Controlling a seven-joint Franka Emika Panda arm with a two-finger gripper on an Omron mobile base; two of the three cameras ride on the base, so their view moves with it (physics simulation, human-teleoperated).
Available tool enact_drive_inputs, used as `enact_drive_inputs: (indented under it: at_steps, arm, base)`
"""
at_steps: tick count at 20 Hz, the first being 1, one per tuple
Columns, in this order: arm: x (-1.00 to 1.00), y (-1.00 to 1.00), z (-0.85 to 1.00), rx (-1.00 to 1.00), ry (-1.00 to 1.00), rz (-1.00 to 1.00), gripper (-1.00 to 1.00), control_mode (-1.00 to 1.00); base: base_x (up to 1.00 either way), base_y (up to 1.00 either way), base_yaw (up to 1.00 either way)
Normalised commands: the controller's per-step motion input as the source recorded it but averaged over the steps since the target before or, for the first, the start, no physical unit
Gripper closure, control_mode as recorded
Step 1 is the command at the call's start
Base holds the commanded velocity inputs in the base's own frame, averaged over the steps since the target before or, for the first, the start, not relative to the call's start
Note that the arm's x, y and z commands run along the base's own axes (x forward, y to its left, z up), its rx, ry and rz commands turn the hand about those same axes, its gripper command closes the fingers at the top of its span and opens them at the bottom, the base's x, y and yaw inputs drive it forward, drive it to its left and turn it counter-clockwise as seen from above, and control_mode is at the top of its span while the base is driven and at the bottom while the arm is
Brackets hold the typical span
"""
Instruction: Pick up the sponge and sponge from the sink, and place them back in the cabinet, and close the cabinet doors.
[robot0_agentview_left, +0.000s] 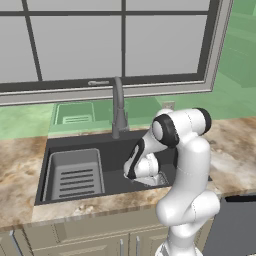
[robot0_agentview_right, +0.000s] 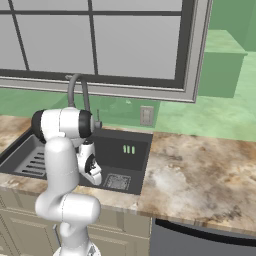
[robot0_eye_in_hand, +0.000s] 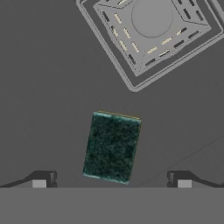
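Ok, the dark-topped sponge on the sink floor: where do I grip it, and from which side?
Come straight down from above. The dark-topped sponge lies flat on the sink floor near the drain, so pinch its two long side edges. The open gripper already has a fingertip on either side of it, wider than the sponge.

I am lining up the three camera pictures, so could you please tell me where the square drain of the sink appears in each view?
Left base view: the arm stands in front of the right half of the sink, so the drain shows only partly, on the basin floor just below the gripper.
Right base view: the drain lies on the basin floor, lower centre, just right of the arm.
Hand view: it sits at the top, right of centre, beyond the dark green sponge.
Shared landmark: the sink's dark floor.
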Motion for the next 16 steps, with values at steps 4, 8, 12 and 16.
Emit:
enact_drive_inputs:
  at_steps: [4, 8, 12, 16]
  arm:
    - [0.0, 0.02, -0.11, 0.0, 0.02, 0.0, -1.0, -1.0]
    - [0.0, 0.01, -0.08, 0.0, 0.0, 0.0, -1.0, -1.0]
    - [0.0, 0.0, -0.08, 0.0, 0.0, 0.0, -1.0, -1.0]
    - [0.0, 0.01, -0.1, 0.0, 0.0, 0.0, -1.0, -1.0]
  base:
    - [0.0, 0.0, 0.0]
    - [0.0, 0.0, 0.0]
    - [0.0, 0.0, 0.0]
    - [0.0, 0.0, 0.0]
